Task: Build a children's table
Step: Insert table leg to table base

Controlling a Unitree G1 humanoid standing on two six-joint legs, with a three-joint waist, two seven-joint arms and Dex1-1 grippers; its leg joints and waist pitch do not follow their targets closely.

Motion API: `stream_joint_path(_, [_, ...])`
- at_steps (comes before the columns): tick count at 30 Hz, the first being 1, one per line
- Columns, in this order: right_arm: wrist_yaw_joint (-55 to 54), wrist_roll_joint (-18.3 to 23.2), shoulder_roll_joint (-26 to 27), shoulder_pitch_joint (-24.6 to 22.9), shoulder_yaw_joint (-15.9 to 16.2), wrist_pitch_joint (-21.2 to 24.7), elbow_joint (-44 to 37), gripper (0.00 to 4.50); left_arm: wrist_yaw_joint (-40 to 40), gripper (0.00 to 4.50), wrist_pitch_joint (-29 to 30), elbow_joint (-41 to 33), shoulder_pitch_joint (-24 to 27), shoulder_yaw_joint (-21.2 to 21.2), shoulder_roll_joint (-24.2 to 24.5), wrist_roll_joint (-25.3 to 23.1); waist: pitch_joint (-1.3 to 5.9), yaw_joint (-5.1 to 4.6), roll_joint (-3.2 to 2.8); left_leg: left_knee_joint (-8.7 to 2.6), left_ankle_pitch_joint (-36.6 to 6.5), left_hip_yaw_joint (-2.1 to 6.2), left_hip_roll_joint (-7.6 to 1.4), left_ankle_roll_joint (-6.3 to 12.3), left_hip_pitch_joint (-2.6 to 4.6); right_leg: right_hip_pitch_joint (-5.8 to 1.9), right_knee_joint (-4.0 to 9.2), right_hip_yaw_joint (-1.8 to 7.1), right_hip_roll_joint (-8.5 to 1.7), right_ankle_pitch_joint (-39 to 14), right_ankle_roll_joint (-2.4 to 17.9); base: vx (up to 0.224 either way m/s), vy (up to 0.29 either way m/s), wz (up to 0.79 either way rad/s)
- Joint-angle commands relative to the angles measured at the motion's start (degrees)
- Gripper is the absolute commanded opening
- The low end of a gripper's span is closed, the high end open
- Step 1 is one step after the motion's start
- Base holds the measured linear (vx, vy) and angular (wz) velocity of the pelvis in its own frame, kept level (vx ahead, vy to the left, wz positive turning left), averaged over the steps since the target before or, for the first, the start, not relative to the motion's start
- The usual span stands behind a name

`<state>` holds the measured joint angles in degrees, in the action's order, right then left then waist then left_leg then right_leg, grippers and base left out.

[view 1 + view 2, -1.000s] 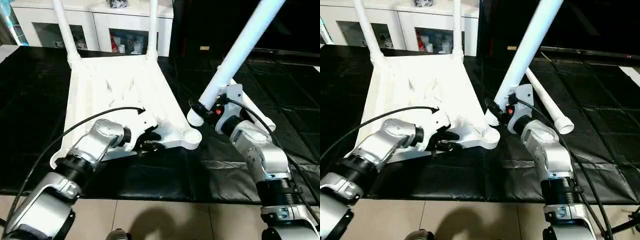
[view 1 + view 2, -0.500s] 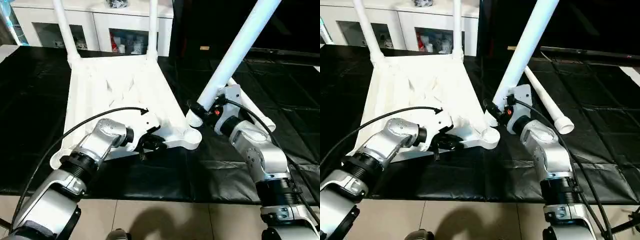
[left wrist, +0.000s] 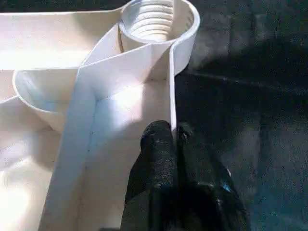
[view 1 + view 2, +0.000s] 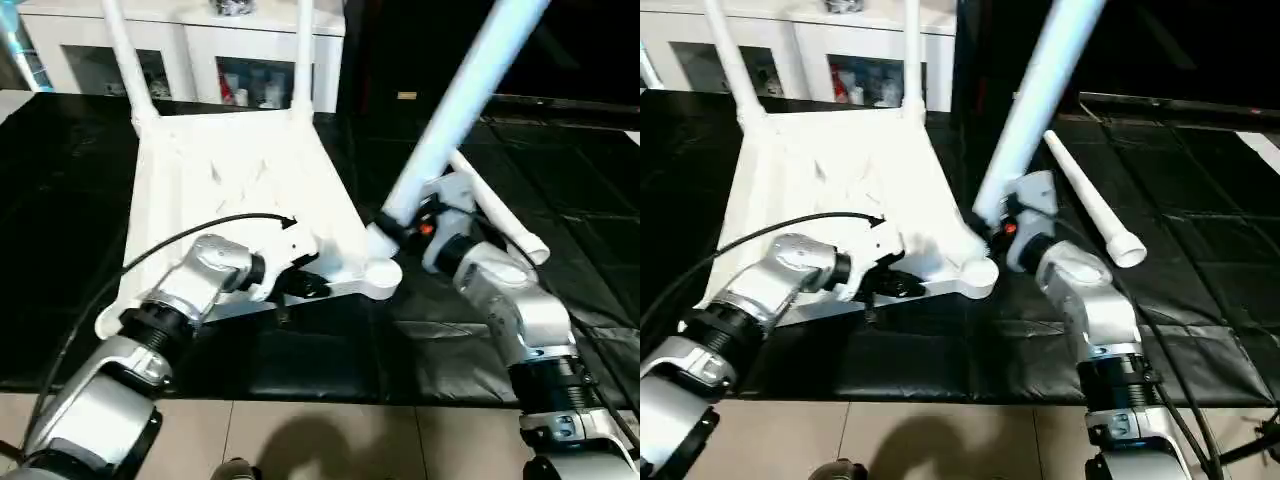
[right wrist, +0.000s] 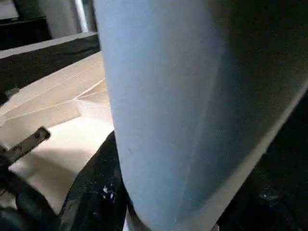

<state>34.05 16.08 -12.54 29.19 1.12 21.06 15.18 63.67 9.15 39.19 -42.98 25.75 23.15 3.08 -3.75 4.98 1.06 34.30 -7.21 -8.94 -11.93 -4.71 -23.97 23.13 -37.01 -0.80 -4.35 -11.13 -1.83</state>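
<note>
Your left claw (image 3: 175,144) is pinched shut on the thin near rim of the upturned tabletop (image 4: 240,175), just short of its empty corner socket (image 4: 382,273). Your right claw (image 4: 392,225) grips a white leg (image 4: 455,110) — slanted, its lower end right beside that socket — while another leg (image 4: 1095,210) lies on the black mat (image 4: 480,340).

Behind the work you see a white cabinet (image 4: 215,45) with glass doors showing small, indistinct items inside, a black creased mat (image 4: 60,180) covering the work table in front of it, and pale floor tiles (image 4: 330,440) along the mat's near edge.
</note>
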Motion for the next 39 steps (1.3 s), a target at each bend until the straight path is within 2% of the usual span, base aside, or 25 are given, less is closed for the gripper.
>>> stream_joint_path(1, [0.8, 0.7, -0.7, 1.2, 0.4, 0.7, 0.3, 1.93, 1.9, 0.0, 0.1, -0.4, 0.8, 1.6, 1.0, -1.9, 4.7, 0.0, -0.22, -4.27, -17.7, -0.71, -0.36, -1.88, 2.34, -1.97, 4.67, 0.85, -2.32, -10.1, 12.7, 0.0, 0.0, 0.0])
stream_joint_path(4, [2.1, 0.4, -0.7, 2.0, 1.2, 0.7, 1.4, 1.93, 3.4, 0.0, 1.6, -1.9, 1.9, 1.4, 3.2, -2.2, 4.65, -0.01, -0.27, -4.33, -18.3, -0.68, -0.39, -2.27, 2.35, -1.87, 4.62, 0.83, -2.37, -10.8, 12.7, 0.0, 0.0, 0.0])
stream_joint_path(5, [2.7, 0.5, -0.6, 2.3, 1.4, 0.8, 1.6, 1.93, 3.0, 0.0, 2.1, -2.1, 2.1, 0.7, 3.8, -2.1, 4.6, -0.13, -0.11, -4.38, -18.3, -0.7, -0.35, -2.3, 2.27, -1.89, 4.59, 0.81, -2.33, -11.0, 12.7, 0.0, 0.0, 0.0])
stream_joint_path(7, [3.9, 0.4, -0.4, 2.2, 2.5, 1.2, 1.4, 1.93, 2.1, 0.0, 3.9, -4.1, 3.3, -1.0, 5.3, -1.6, 4.62, -0.18, -0.28, -4.4, -18.4, -0.65, -0.42, -2.34, 2.3, -1.86, 4.48, 0.81, -2.35, -10.7, 12.7, 0.0, 0.0, 0.0])
stream_joint_path(9, [4.7, 0.2, -0.3, 1.9, 3.4, 1.4, 1.2, 1.93, 1.8, 0.0, 4.4, -5.9, 4.5, -1.8, 6.3, -1.3, 4.59, -0.3, -0.11, -4.43, -18.2, -0.7, -0.39, -2.27, 2.21, -1.86, 4.53, 0.82, -2.32, -10.5, 12.7, 0.0, 0.0, 0.0])
stream_joint_path(18, [6.1, 0.4, 0.4, 2.0, 3.6, 0.7, 2.0, 1.93, 2.6, 0.0, 2.3, -8.1, 5.9, -4.0, 4.2, 1.2, 4.58, -0.52, -0.03, -4.4, -18.3, -0.8, -0.37, -2.17, 2.29, -1.66, 4.69, 0.91, -2.35, -11.5, 12.3, 0.0, 0.0, 0.0])
stream_joint_path(19, [6.2, 0.3, 0.4, 2.0, 3.5, 0.7, 2.0, 1.93, 4.2, 0.27, 2.8, -9.2, 6.2, -3.5, 4.5, 1.4, 4.57, -0.49, -0.03, -4.41, -18.2, -0.8, -0.36, -2.12, 2.28, -1.66, 4.68, 0.92, -2.35, -11.5, 12.3, 0.0, 0.0, 0.0])
stream_joint_path(21, [6.2, 0.4, 0.4, 1.8, 3.5, 0.6, 1.9, 1.93, 3.8, 0.54, 2.2, -9.2, 6.1, -3.3, 4.2, 0.9, 4.67, -0.41, -0.11, -4.37, -16.9, -0.84, -0.4, -2.01, 2.25, -1.71, 4.48, 0.91, -2.26, -9.4, 12.6, 0.0, 0.0, 0.0])
stream_joint_path(24, [6.3, 0.5, 0.2, 1.7, 3.7, 0.5, 1.8, 1.93, 2.2, 0.54, 0.1, -7.5, 5.4, -3.0, 3.8, -0.6, 4.64, -0.08, -0.08, -4.3, -16.7, -0.93, -0.36, -1.75, 2.28, -1.74, 4.56, 0.94, -2.3, -9.0, 12.5, 0.0, 0.0, 0.0])
stream_joint_path(25, [6.3, 0.4, 0.2, 1.7, 3.7, 0.5, 1.7, 1.93, 2.0, 0.54, -0.1, -6.8, 5.2, -3.0, 3.7, -0.9, 4.65, -0.03, -0.42, -4.36, -17.3, -0.91, -0.38, -2.04, 2.37, -1.65, 4.61, 0.96, -2.25, -9.5, 12.3, 0.0, 0.0, 0.0])
stream_joint_path(31, [7.0, 0.1, 0.1, 1.3, 3.7, 0.6, 1.2, 1.93, 2.9, 0.54, -0.8, -4.7, 3.9, -3.3, 3.1, -1.4, 4.56, 0.06, -0.41, -4.53, -19.6, -0.76, -0.36, -2.87, 2.44, -1.56, 4.81, 0.96, -2.33, -12.3, 11.8, 0.0, 0.0, 0.0])
stream_joint_path(32, [7.0, 0.1, 0.1, 1.2, 3.7, 0.6, 1.2, 1.93, 3.0, 0.36, -1.0, -4.5, 3.7, -3.3, 3.0, -1.6, 4.59, 0.06, -0.49, -4.54, -19.6, -0.73, -0.39, -2.95, 2.46, -1.53, 4.78, 0.96, -2.33, -12.0, 11.8, 0.0, 0.0, 0.0])
stream_joint_path(39, [7.6, 0.0, -0.1, 0.8, 4.1, 0.8, 0.6, 1.93, 4.6, 0.0, -2.3, -2.7, 2.7, -2.5, 2.7, -2.5, 4.71, 0.13, -0.44, -4.43, -18.1, -0.77, -0.35, -2.4, 2.32, -1.73, 4.55, 0.91, -2.29, -9.1, 12.6, 0.0, 0.0, 0.0])
